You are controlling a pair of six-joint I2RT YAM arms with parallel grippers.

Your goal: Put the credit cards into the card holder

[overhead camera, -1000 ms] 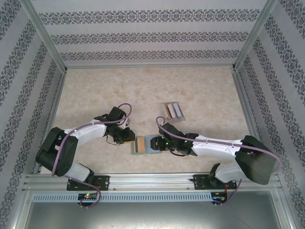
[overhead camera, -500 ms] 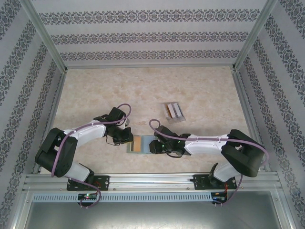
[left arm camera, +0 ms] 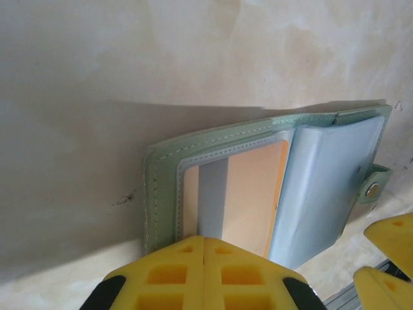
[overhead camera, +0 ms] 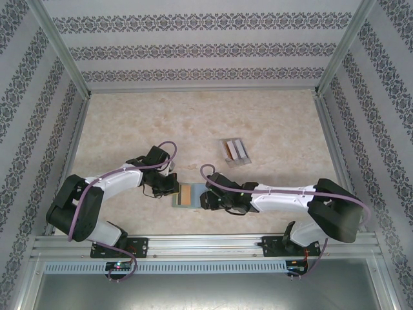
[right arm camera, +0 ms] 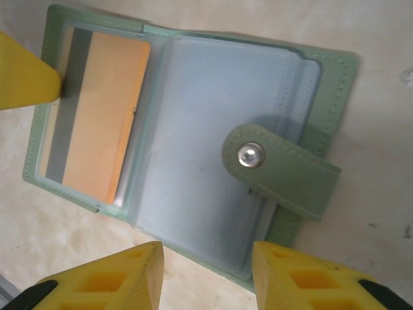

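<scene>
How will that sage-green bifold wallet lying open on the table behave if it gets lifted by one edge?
The sage-green bifold wallet would probably flop at its fold, since it lies open and flat. Its clear plastic sleeves bow loosely, so they likely sag and feel slippery. The tan-orange plastic card in one sleeve should stiffen that half somewhat.

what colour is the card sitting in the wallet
The card is tan-orange with a grey stripe; clearest in the right wrist view.
</scene>
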